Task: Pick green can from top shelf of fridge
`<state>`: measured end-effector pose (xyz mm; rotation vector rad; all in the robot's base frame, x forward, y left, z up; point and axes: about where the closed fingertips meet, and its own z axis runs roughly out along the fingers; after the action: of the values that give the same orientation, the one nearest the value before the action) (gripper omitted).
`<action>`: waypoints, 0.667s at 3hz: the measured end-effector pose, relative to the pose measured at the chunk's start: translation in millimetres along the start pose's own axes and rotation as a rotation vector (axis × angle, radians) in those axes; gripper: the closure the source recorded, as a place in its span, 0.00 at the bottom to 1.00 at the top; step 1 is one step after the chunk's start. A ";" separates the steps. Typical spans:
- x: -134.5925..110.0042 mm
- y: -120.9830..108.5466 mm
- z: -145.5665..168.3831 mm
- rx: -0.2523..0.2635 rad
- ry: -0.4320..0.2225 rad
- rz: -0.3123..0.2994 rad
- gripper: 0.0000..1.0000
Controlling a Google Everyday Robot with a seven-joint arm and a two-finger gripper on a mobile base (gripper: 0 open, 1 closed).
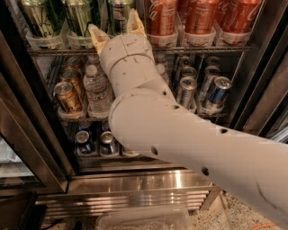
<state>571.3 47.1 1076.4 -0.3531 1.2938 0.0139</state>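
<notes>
The fridge (135,185) stands open in front of me. Its top shelf (49,52) holds tall cans in clear plastic lanes. The green can (118,12), green with pale streaks, stands in the third lane from the left, its top cut off by the frame edge. My gripper (116,30) is raised to the shelf's front edge with its tan fingers (96,37) spread on either side of the green can's lower part. It is open and holds nothing. My wrist hides the can's base.
Olive-green cans (38,18) stand left of the green can and red cola cans (202,15) right of it. The rack below holds a gold can (67,96), water bottles (96,87) and blue-silver cans (218,92). Short cans (83,141) sit lowest. A door frame (27,134) runs down the left.
</notes>
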 end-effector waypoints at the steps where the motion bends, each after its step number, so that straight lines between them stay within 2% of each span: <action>1: 0.7 -1.3 2.0 0.012 0.002 -0.007 0.33; 2: 2.4 -2.4 4.7 0.022 0.007 -0.014 0.33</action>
<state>576.8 45.7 1075.8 -0.3439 1.2977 -0.0135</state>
